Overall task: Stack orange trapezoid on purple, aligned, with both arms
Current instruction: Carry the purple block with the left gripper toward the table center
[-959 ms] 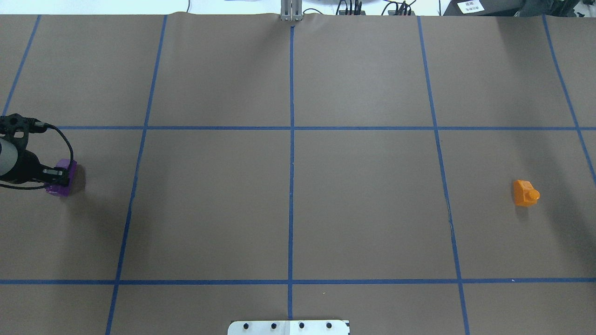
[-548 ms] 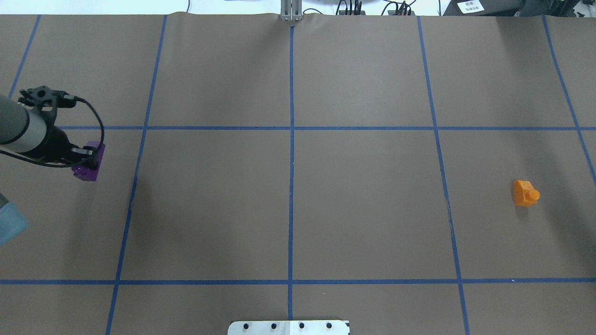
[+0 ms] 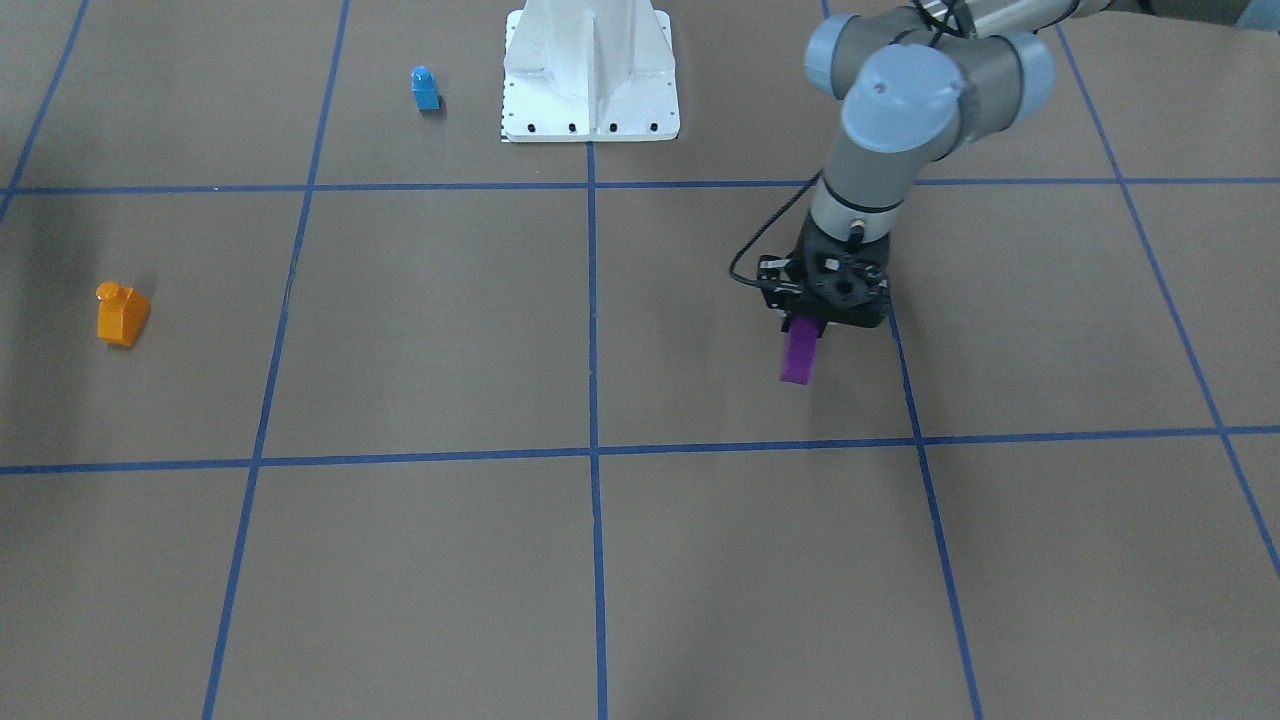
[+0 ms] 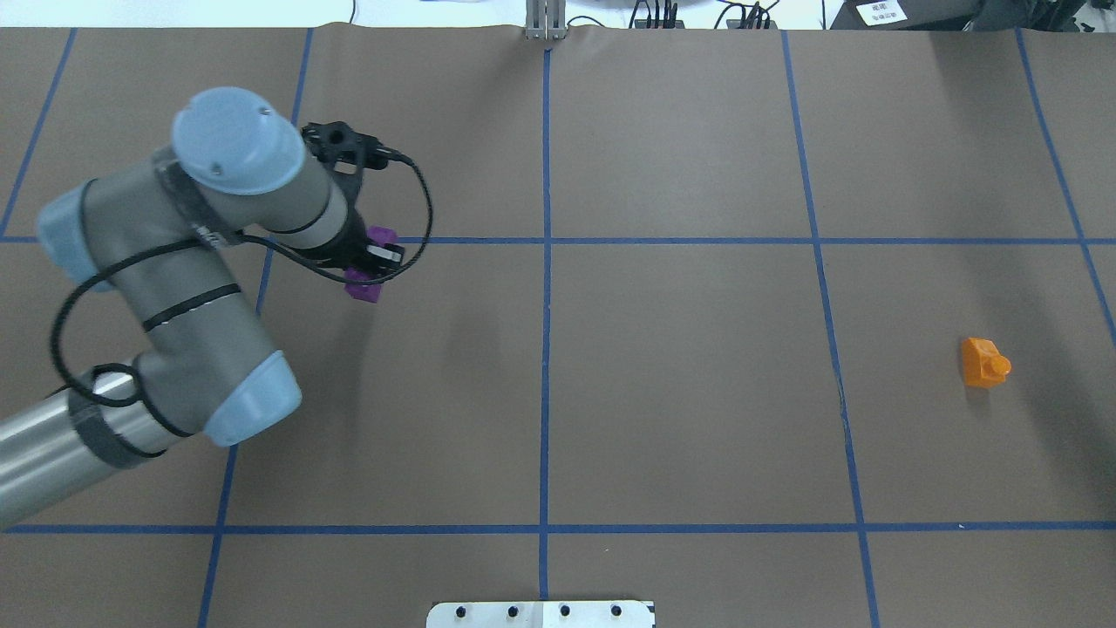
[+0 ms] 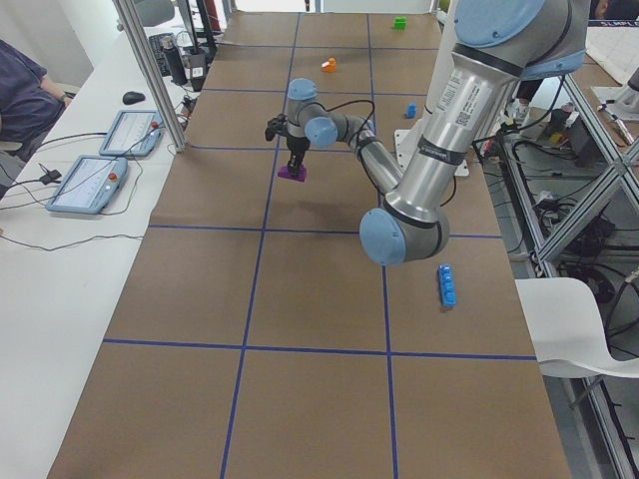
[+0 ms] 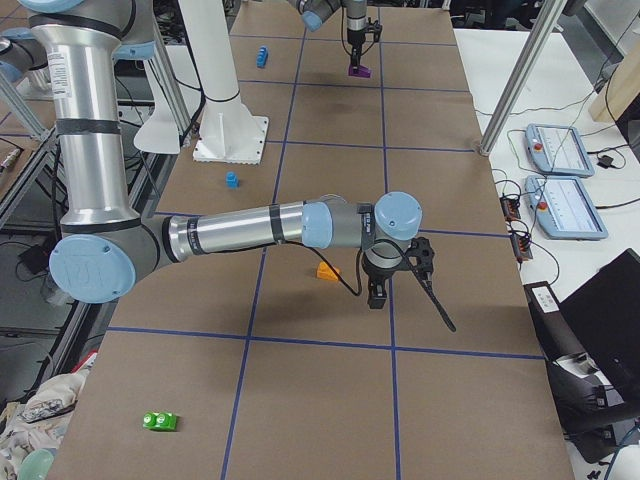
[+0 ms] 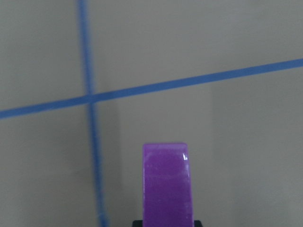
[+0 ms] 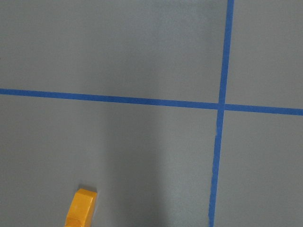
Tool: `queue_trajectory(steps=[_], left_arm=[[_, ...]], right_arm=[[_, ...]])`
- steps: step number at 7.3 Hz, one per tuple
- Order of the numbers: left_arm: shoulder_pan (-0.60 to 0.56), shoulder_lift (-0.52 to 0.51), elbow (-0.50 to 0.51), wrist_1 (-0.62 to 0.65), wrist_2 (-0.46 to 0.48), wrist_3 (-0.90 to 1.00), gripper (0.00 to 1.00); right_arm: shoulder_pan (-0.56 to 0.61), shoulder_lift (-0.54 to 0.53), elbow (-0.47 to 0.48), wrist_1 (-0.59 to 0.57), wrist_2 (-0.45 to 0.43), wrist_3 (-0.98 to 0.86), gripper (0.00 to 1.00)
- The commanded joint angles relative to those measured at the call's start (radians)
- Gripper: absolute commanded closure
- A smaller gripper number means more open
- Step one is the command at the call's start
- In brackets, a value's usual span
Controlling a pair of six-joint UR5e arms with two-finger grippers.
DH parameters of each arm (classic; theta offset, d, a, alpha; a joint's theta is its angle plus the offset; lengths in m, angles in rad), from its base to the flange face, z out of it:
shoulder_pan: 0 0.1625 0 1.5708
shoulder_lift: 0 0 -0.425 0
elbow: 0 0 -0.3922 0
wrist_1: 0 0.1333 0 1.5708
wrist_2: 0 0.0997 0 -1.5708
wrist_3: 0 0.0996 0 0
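My left gripper (image 4: 373, 262) is shut on the purple brick (image 4: 364, 289) and holds it above the table, left of centre. The brick hangs below the fingers in the front view (image 3: 799, 357) and fills the lower middle of the left wrist view (image 7: 168, 184). The orange trapezoid (image 4: 983, 362) lies on its side on the table at the far right in the top view, at the far left in the front view (image 3: 120, 315). My right gripper (image 6: 378, 297) shows only in the right side view, just beside the orange trapezoid (image 6: 327, 271); I cannot tell whether it is open or shut. The right wrist view shows the orange trapezoid (image 8: 81, 208) at its lower left.
The white pedestal base (image 3: 590, 70) stands at the robot's side of the table. A blue brick (image 3: 426, 88) stands beside it. A row of blue bricks (image 5: 447, 284) and a green brick (image 6: 160, 421) lie near the table ends. Blue tape lines grid the brown table.
My left arm has carried the purple brick from the table's far left edge to the right and a little away from the robot. The orange trapezoid has not moved.
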Motion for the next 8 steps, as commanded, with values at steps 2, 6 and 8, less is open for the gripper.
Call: queue_trajectory(steps=[2, 6, 8], left_arm=[[0.069, -0.295, 0.283, -0.004, 0.064, 0.007, 1.00], [0.115, -0.388, 0.481, -0.124, 0.066, 0.007, 1.00], [0.122, -0.388, 0.497, -0.124, 0.066, 0.011, 0.96]], right_arm=[[-0.003, 0.001, -0.003, -0.001, 0.005, 0.003, 0.00], [-0.003, 0.001, -0.010, -0.001, 0.006, 0.003, 0.00], [-0.003, 0.001, -0.010, -0.001, 0.006, 0.005, 0.00]])
